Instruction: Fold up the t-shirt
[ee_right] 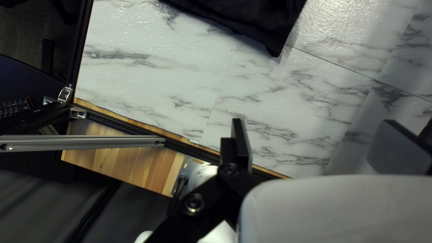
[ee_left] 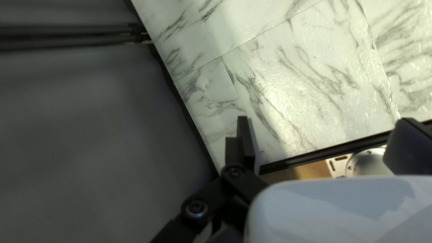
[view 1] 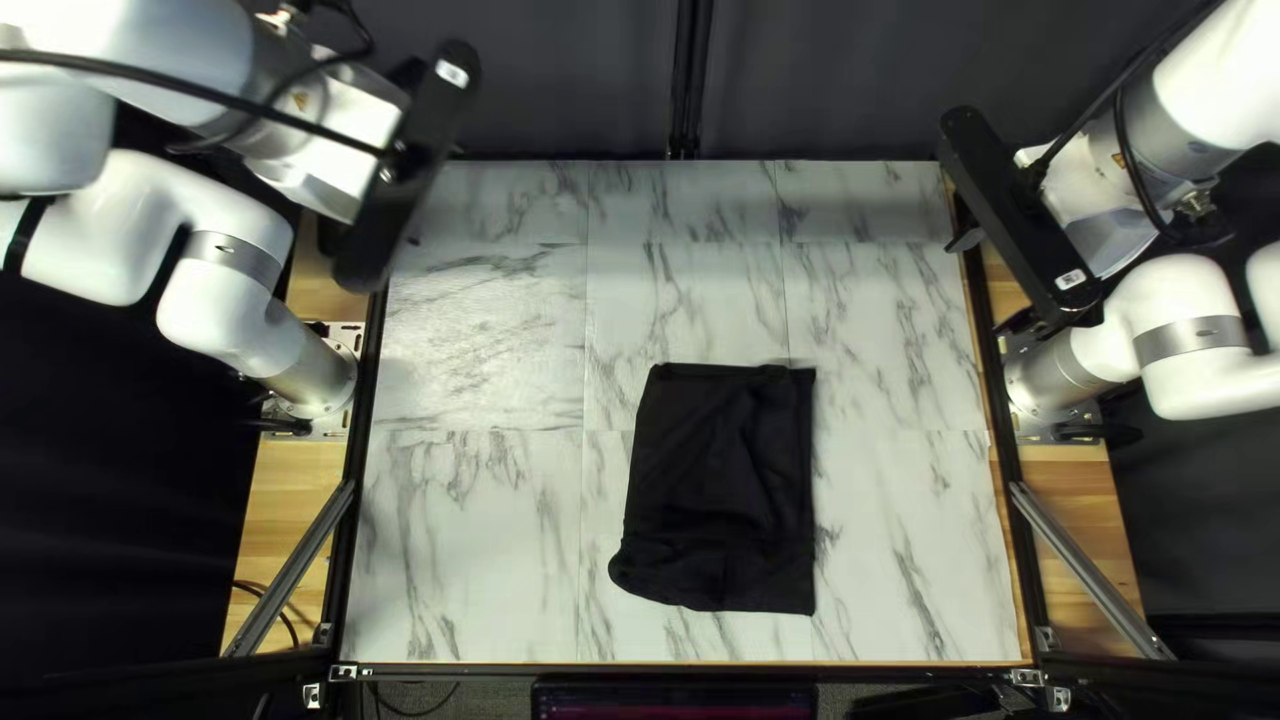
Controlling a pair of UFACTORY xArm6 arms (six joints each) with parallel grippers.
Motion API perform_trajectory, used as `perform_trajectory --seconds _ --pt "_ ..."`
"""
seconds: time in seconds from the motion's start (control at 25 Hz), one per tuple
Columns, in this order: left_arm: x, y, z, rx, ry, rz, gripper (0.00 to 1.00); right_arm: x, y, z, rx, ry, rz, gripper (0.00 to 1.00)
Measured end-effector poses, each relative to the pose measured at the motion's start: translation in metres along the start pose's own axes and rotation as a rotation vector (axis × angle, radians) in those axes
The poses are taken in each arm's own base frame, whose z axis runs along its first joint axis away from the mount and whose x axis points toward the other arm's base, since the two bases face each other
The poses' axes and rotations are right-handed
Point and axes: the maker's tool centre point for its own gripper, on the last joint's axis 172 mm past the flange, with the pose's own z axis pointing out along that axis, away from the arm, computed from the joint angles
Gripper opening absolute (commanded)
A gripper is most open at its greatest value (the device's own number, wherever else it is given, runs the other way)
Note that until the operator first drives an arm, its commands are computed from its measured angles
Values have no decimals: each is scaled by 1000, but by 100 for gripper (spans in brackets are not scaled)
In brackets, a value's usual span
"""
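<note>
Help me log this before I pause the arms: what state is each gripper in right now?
Left gripper: open, fingers apart, holding nothing.
Right gripper: open, fingers apart, holding nothing.

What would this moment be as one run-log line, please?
black t-shirt: rough rectangle, wrinkled, on marbled tabletop | left gripper: open, holding nothing | right gripper: open, holding nothing

Black all over, that's the t-shirt (view 1: 727,494) I'm watching, and under it runs the table (view 1: 467,560), white with streaky grey marbling! Beyond the t-shirt I get a dark grey curtain (view 1: 560,80). Out on either side of it, honey-brown striped wood (view 1: 296,494), plus my left arm (view 1: 227,300) and right arm (view 1: 1200,387), both white, banded silvery grey.
</note>
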Motion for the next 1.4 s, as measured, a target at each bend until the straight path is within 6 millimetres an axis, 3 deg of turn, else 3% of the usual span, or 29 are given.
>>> perform_trajectory --seconds 0.96,1.16,1.4 --pt "-7 -2 -2 7 16 -41 100 0 0 2 -4 -2 -2 100" --pt "-7 -2 -2 7 16 -41 100 17 6 41 -33 -10 -16 100" --pt "-7 -2 -2 7 16 -41 100 63 17 129 -113 -32 -67 100"
